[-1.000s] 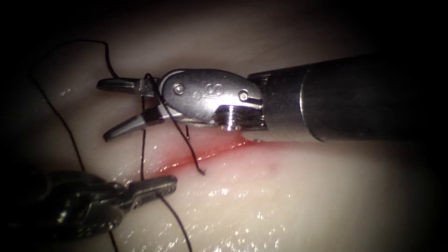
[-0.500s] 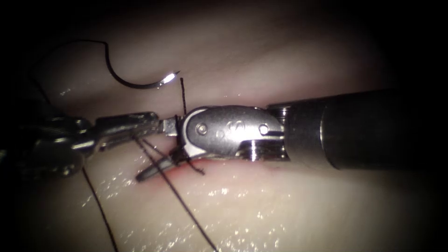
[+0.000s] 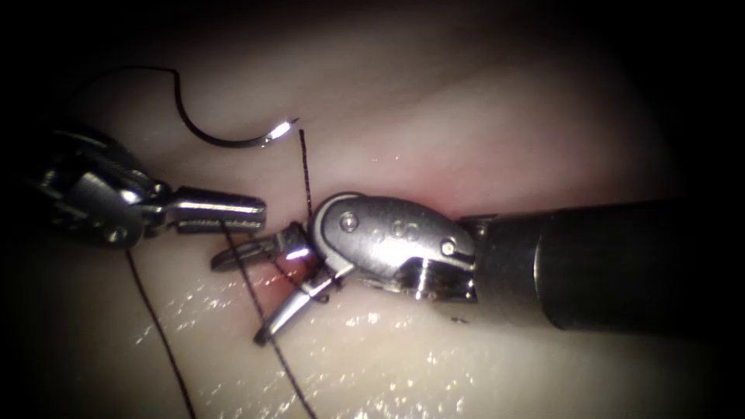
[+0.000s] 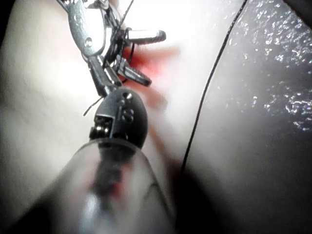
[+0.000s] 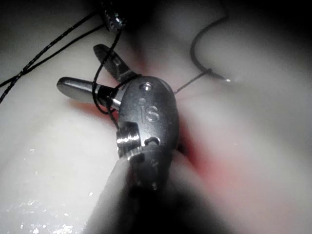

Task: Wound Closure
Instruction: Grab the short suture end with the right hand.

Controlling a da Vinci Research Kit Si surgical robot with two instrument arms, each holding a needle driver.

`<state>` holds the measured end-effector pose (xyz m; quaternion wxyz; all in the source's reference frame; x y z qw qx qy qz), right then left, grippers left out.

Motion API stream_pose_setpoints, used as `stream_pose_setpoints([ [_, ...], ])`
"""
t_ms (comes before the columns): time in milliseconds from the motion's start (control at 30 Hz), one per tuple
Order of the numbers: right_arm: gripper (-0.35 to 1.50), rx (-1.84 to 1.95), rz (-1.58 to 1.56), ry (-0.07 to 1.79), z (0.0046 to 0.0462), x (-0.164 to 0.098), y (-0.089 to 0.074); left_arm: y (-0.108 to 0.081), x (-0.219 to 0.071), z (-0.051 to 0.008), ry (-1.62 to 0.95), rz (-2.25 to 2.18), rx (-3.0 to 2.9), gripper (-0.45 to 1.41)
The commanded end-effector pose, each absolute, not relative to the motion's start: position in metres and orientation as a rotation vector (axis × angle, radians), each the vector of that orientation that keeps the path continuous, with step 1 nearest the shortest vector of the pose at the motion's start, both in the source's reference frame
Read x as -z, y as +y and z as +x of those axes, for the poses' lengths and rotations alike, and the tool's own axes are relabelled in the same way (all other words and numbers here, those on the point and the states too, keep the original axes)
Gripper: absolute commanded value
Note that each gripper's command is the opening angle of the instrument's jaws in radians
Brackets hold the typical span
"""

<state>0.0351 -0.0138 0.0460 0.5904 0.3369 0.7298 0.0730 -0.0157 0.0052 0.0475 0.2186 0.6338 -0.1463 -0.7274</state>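
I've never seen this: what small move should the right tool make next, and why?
Probably the right tool should close its open jaws on the thread: it runs between them from the left tool, shut on it. The right tool holds nothing; the needle lies free on the tissue.

Darkness rings the endoscope view on every side, deepest at the upper left and right edges of the frame. A bright light falls on the middle and throws small white glints along the lower centre. No wall, floor, window or furniture can be made out.
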Motion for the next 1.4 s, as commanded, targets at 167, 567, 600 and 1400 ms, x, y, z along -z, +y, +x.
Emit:
stream_pose_setpoints([
  [167,0.69,-0.163,0.851,1.749,0.0361,-0.0462,-0.0143,0.0058,-0.0492,-0.0148,-0.407,1.732,2.042,-0.45],
  [567,0.61,-0.210,0.888,1.832,0.0337,-0.0461,-0.0143,0.0048,-0.0508,-0.0131,-0.386,1.725,2.097,-0.45],
  [600,0.59,-0.218,0.886,1.836,0.0334,-0.0461,-0.0142,0.0047,-0.0509,-0.0131,-0.384,1.727,2.100,-0.45],
  [1400,0.64,-0.549,0.792,1.973,0.0325,-0.0447,-0.0112,0.0013,-0.0546,-0.0144,-0.486,1.573,2.300,-0.45],
])
